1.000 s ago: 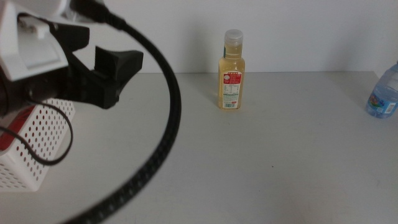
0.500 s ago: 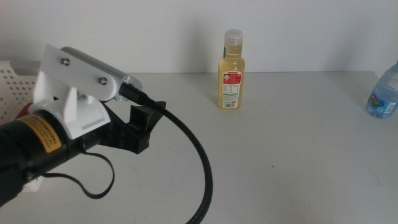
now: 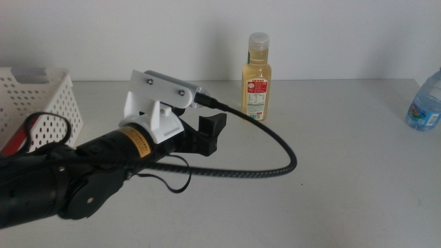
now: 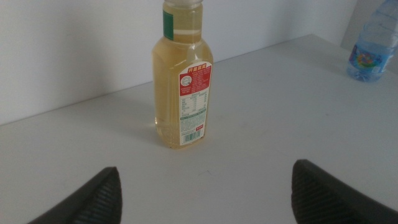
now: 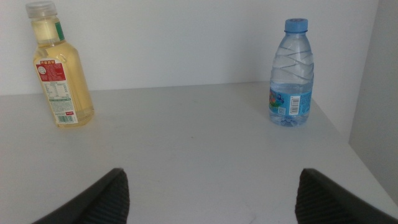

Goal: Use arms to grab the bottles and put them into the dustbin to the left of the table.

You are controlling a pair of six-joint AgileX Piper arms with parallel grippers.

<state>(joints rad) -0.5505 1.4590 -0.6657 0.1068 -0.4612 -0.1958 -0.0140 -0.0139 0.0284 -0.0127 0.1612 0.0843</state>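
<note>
Desk (image 3: 331, 172) was plain light grey, matte, w/ a bare white wall (image 3: 331, 34) behind it.

White perforated dustbin (image 3: 41, 103) sat at the desk's left end, behind the left arm; something red (image 3: 15, 142) showed low by its wall, but the arm hid most of it, so can't tell if it lay inside.

Yellow-liquid bottle (image 4: 182, 81) stood upright near the wall, straight ahead of the left fingers (image 4: 93, 196), apart from them, roughly centred on the gap between them. Clear cap, liquid up to the neck. Red-white label w/ small print and a barcode, not legible; green strip at the neck.

Blue-capped water bottle (image 5: 291, 74) stood upright well off to the right, ahead of the right fingers (image 5: 93, 199), nearer the right-hand one. Clear, ribbed, blue label, text too small to read.

Left gripper (image 3: 210, 131) hung over mid-desk, fingers spread wide, holding nothing. White housing on its wrist, thick black cable (image 3: 275, 165) looping back along the arm, yellow sticker (image 3: 136, 141) on the arm, writing illegible.

Right gripper (image 5: 211, 205) waited low at the near side, fingers wide apart, empty.
</note>
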